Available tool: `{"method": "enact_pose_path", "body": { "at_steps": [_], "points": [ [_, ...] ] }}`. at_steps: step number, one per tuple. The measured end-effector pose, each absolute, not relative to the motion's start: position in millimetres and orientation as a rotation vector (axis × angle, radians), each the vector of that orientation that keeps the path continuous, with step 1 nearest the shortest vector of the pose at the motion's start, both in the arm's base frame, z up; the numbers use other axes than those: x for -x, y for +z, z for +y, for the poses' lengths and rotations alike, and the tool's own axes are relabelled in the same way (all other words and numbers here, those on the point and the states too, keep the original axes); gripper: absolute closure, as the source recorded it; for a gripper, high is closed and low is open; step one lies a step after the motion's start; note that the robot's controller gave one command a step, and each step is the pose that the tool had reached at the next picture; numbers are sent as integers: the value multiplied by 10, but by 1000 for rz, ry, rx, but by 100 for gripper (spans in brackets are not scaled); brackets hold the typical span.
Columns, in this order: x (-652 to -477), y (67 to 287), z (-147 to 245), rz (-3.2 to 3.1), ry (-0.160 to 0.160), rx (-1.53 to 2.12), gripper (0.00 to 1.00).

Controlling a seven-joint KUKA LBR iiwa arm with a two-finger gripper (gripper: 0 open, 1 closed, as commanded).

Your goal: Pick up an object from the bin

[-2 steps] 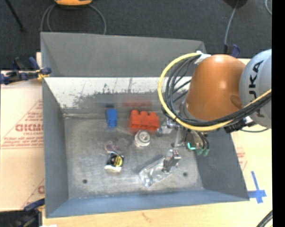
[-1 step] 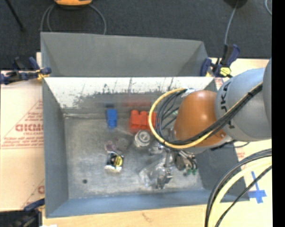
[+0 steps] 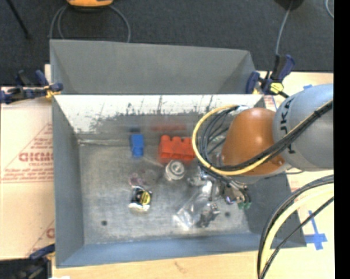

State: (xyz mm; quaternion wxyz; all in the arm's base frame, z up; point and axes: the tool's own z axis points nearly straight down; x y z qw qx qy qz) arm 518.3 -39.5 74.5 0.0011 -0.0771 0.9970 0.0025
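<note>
From my station I see the arm reaching into the grey metal bin [image 3: 65,179] from the right, its orange cover [image 3: 250,141] and a loop of cables [image 3: 201,141] hanging over the right part of the floor. The tool [image 3: 209,205] is low in the near right area of the bin, right at a crumpled clear plastic wrapper [image 3: 187,215]. The wrapper lies on the floor close to the near wall, and most of it spreads out to the left of the tool and slightly toward me. The two seem to touch or overlap. I cannot tell how far open the tool is, or whether it has hold of anything, because the metal parts and the shiny plastic run together there.

Just behind the tool, toward the back wall, sits a round silvery cap-like thing [image 3: 175,170]. Further back is a red studded toy brick [image 3: 176,148], with a small blue block [image 3: 137,144] to its left. Well to the left of the tool, a small yellow, black and white object [image 3: 140,199] lies alone on the floor.
</note>
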Motion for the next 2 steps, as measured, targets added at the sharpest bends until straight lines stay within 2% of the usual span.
{"method": "enact_pose_path", "body": {
  "at_steps": [1,2],
  "points": [
    [-5212,767,-390,3118,5,242,100],
    [-5069,2431,54,3095,-2,491,100]
  ]
}}
